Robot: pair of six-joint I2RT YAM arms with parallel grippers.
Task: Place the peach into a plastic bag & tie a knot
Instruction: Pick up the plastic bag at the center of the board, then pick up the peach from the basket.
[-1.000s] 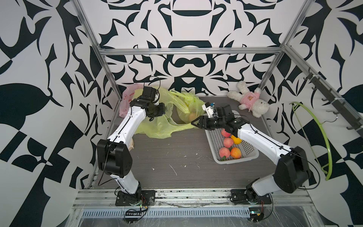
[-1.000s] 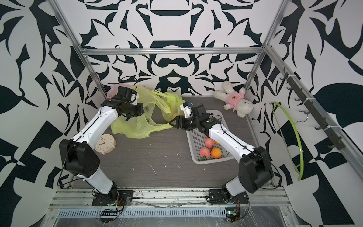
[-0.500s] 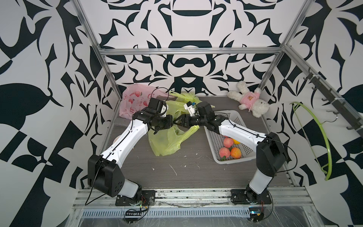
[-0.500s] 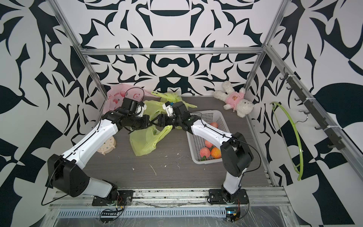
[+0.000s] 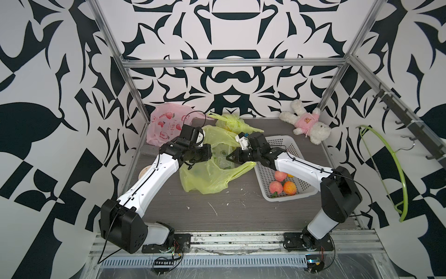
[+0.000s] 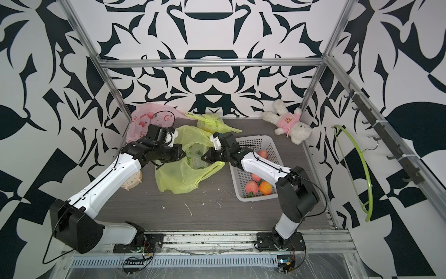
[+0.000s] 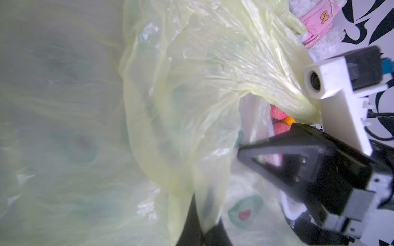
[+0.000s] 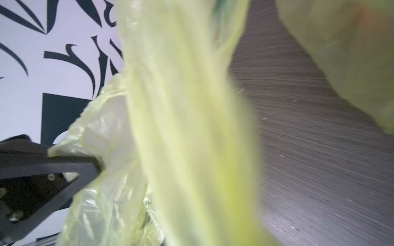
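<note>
Centre of surface (image 5: 193, 217): yellow bag (image 5: 210, 178), mouth spread. At its 9 o'clock, left tool (image 5: 210, 155) clenched on the rim. At 3 o'clock, right tool (image 5: 229, 158) through a handle. The peaches (image 5: 275, 187) sit in white basket (image 5: 292, 196), 4 o'clock of bag.

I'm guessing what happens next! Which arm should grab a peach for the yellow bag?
Probably right. The peaches sit in the white basket just under its forearm; the left arm is beyond the yellow bag. But the right fingers are through the bag's handle, so they'd pull out first.
</note>
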